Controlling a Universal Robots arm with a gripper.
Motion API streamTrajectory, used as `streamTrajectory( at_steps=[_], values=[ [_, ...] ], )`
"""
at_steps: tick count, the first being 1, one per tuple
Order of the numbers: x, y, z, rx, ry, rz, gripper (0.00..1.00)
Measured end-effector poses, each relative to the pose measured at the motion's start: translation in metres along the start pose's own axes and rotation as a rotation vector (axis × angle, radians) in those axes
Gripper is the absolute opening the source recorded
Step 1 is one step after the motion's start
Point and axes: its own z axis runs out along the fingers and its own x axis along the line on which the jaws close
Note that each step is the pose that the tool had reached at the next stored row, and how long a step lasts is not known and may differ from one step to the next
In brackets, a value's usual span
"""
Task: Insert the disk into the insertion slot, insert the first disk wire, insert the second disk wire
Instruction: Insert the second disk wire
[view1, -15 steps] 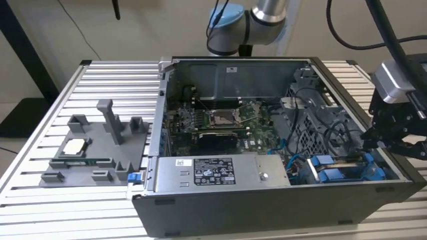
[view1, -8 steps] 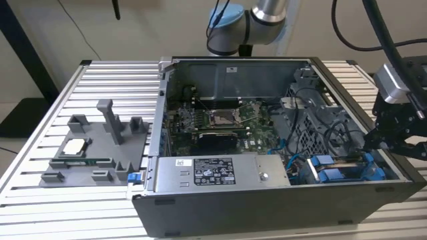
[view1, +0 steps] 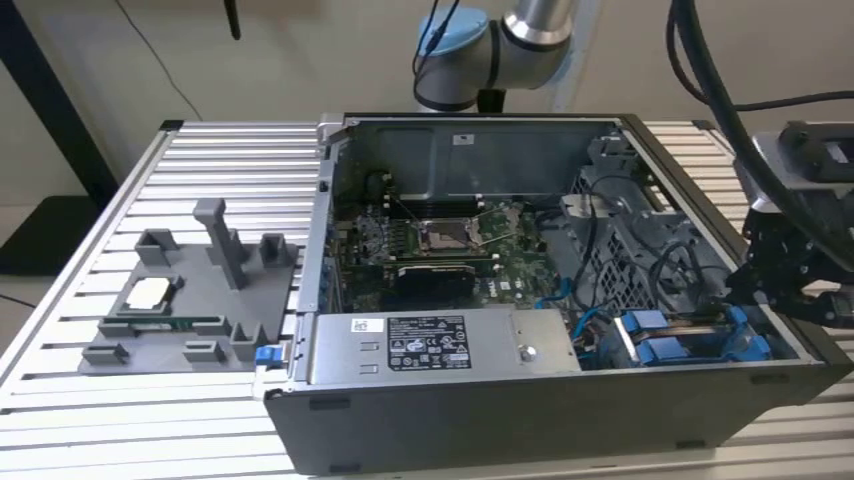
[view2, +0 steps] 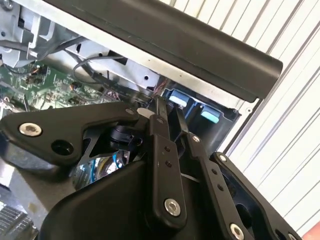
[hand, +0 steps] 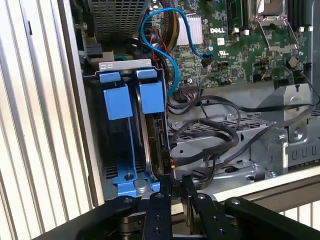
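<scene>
The insertion slot (hand: 125, 145) is a dark metal bay with blue rails in the corner of the open computer case (view1: 534, 410); it also shows in the exterior view (view1: 687, 340). In it the disk (hand: 159, 142) stands edge-on behind its blue caddy tab (hand: 151, 96). A second blue tab (hand: 117, 101) sits beside it. My gripper (hand: 175, 184) hangs just outside the bay's end, close to the disk's edge, with its fingertips drawn together (view2: 162, 109). It is at the case's corner on the exterior view's right (view1: 774, 295). A loose blue wire (hand: 167, 55) and black wires (hand: 210, 132) lie close by.
The grey labelled power-supply box (view1: 434, 345) lies along the case's front, with the green motherboard (view1: 441, 245) behind it. A grey fixture (view1: 187, 300) holding small parts sits on the slatted table (view1: 80, 420) at the exterior view's left. The case's dark rim (view2: 175, 45) is close to the gripper.
</scene>
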Motion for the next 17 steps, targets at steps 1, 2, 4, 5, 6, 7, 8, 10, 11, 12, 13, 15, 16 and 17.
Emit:
streamTrajectory(
  at_steps=[1,2,4,5,6,7,8,10,11,12,13,15,16,17],
  values=[
    [-0.0001,0.0001,0.0013,0.0017,0.0004,0.007,0.24],
    [-0.0003,0.0003,0.0025,0.0032,0.0007,0.014,0.24],
    [-0.0010,0.0006,0.0049,0.0058,0.0012,0.025,0.24],
    [-0.0015,0.0008,0.0059,0.0070,0.0015,0.030,0.24],
    [-0.0022,0.0010,0.0068,0.0080,0.0019,0.033,0.24],
    [-0.0029,0.0012,0.0075,0.0089,0.0022,0.037,0.24],
    [-0.0034,0.0013,0.0083,0.0096,0.0024,0.040,0.24],
    [-0.0039,0.0015,0.0092,0.0109,0.0030,0.044,0.24],
    [-0.0039,0.0015,0.0097,0.0114,0.0028,0.047,0.24],
    [-0.0038,0.0015,0.0099,0.0120,0.0031,0.049,0.24],
    [-0.0038,0.0015,0.0101,0.0126,0.0033,0.051,0.24],
    [-0.0037,0.0015,0.0103,0.0133,0.0037,0.053,0.24],
    [-0.0037,0.0016,0.0104,0.0134,0.0038,0.054,0.24],
    [-0.0037,0.0016,0.0105,0.0135,0.0037,0.054,0.22]
  ],
)
